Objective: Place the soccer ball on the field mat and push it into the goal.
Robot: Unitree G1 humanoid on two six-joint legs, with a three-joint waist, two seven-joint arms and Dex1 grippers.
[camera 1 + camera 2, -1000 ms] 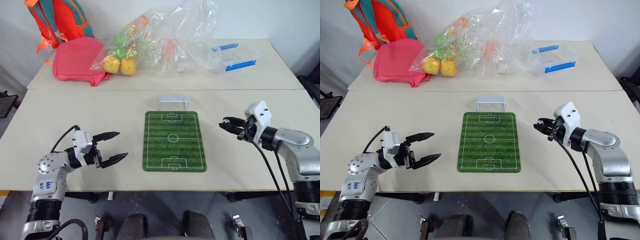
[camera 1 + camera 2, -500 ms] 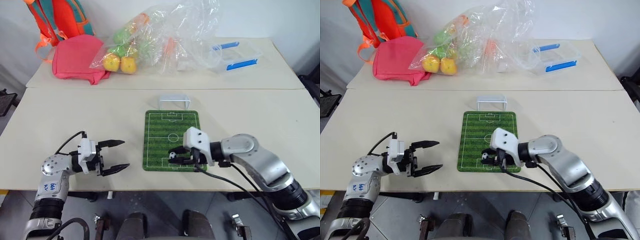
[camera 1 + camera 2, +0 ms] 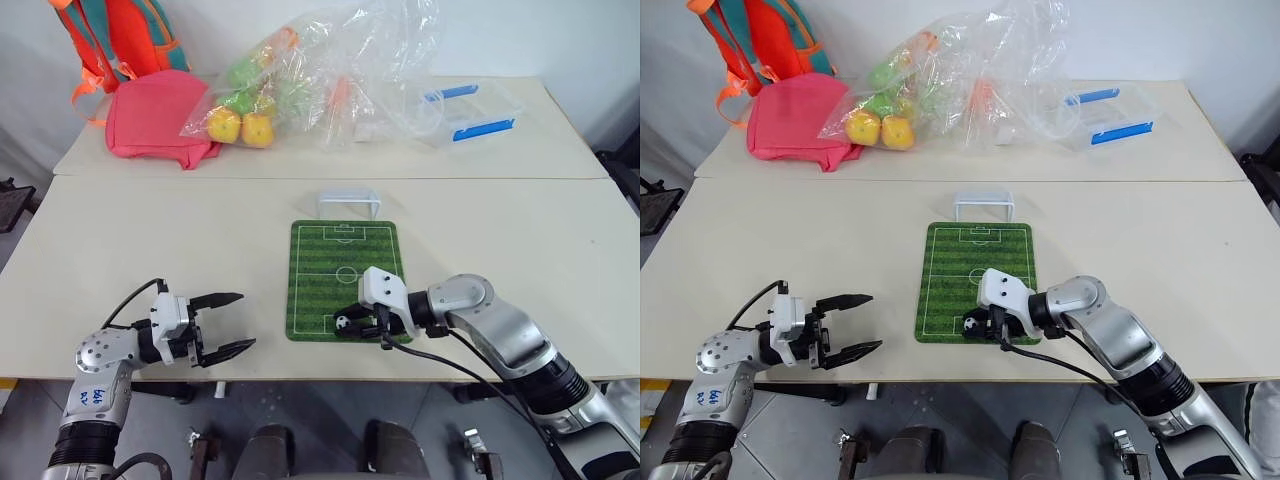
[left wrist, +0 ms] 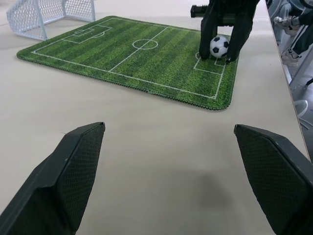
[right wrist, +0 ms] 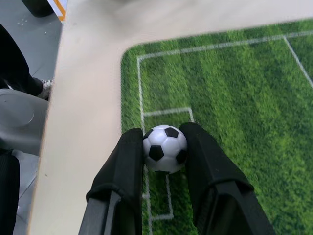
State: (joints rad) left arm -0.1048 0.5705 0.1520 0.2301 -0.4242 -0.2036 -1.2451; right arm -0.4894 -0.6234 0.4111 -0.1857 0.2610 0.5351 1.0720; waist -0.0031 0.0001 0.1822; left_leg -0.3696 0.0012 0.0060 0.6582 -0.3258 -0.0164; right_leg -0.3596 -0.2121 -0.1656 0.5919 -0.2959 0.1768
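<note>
the soccer ball [image 5: 165, 148] is pinched between the two black fingers of the right claw [image 3: 352, 322], low over the near end of the field mat [image 3: 348, 262], at the small box drawn by the near goal line. it appears to be touching the turf or just above it; which, cannot be told. that spot is judged to have been chosen so that the ball can be let go on the mat's centre line, with the whole length of the pitch lying between it and the goal [image 3: 347, 204], which stands just past the mat's far edge. the grip is taken from the near side and the goal side, which leaves one finger in the way toward the goal.

the left claw [image 3: 222, 325] is held spread and empty, level above the bench [image 3: 150, 240], well apart from the mat on its left side, out of the ball's way.

the bench is pale and smooth. a second bench stands behind it, carrying a pink bag [image 3: 155, 118], a clear plastic bag of fruit-like balls [image 3: 300, 80] and a clear blue-trimmed box [image 3: 470, 115]. a white wall is seen beyond.
</note>
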